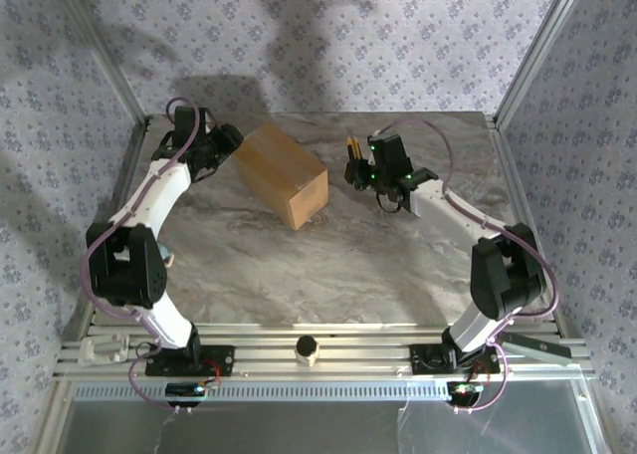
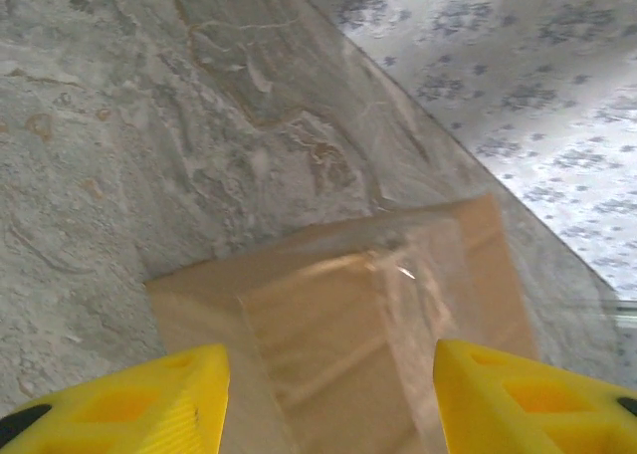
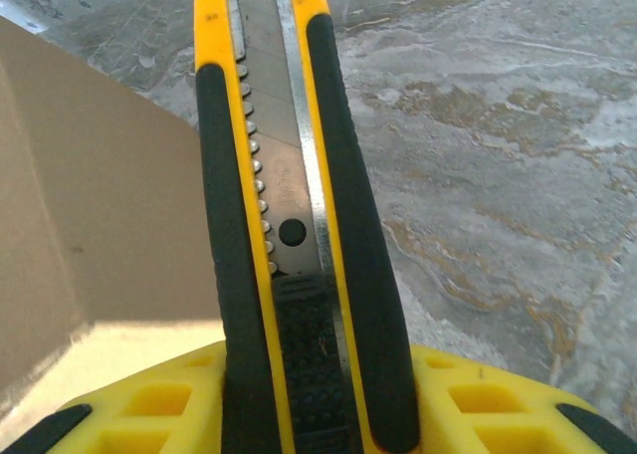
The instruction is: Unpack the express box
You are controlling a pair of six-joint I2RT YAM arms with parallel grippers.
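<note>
The left gripper [image 1: 221, 147], jaws spread, is poised over the left end of the taped cardboard box [image 1: 284, 175] lying toward the back of the table [image 1: 328, 265]. Just to the right, the right gripper [image 1: 366, 170] clamps a utility knife [image 1: 350, 151]. The box looks stiff and light, and is probably best steadied by its short sides.

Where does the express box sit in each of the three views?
Top external: express box left of centre, between the arms.
Left wrist: lower centre, tape visible, between the open jaws of the left gripper.
Right wrist: left edge, beside the utility knife.
Shared landmark: the marbled table.
</note>
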